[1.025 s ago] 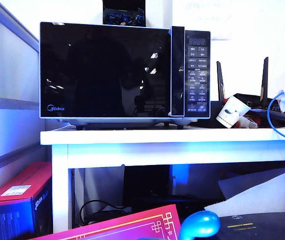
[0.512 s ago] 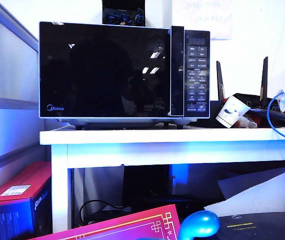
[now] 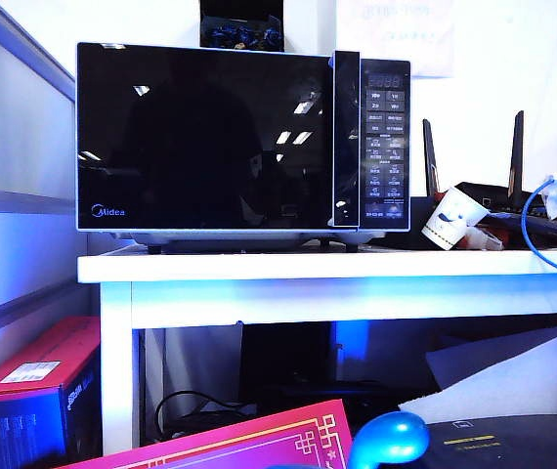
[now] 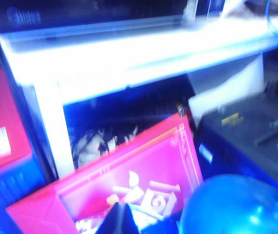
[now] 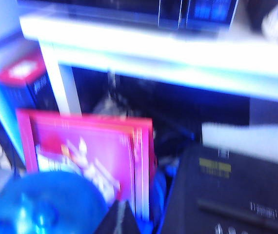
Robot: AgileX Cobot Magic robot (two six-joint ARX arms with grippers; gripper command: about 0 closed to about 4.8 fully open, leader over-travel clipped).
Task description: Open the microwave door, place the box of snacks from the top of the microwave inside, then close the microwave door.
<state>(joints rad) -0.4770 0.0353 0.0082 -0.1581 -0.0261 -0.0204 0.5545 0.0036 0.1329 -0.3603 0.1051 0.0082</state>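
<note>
Start at the left of the exterior view: you have a red and blue carton (image 3: 34, 391) on the floor beside the white table's (image 3: 337, 266) leg, with a white label whose print is too small to read. In front of the table a pink box (image 3: 249, 442) with a gold fret border leans across the foreground, next to a blue rounded object (image 3: 389, 438) and a dark case (image 3: 513, 442) with a small yellow strip.

On the table you see the microwave (image 3: 243, 142). The microwave door (image 3: 205, 137) is closed, its glass mirroring ceiling lights, and "Midea" reads at its lower left. Its display shows digits too dim to read. On top, at the upper frame edge, sits a dark box of blue-wrapped items (image 3: 242, 29). It looks like the box of snacks.

Right of the microwave you have a tipped white paper cup (image 3: 451, 219) with blue marks, a router with several tall antennas (image 3: 513, 166) and a blue cable (image 3: 542, 225).

Both wrist views are blurred. The left gripper (image 4: 121, 219) sits low over the pink box, fingertips together, holding nothing. The right gripper (image 5: 118, 218) is also low by the pink box, fully closed and empty.
</note>
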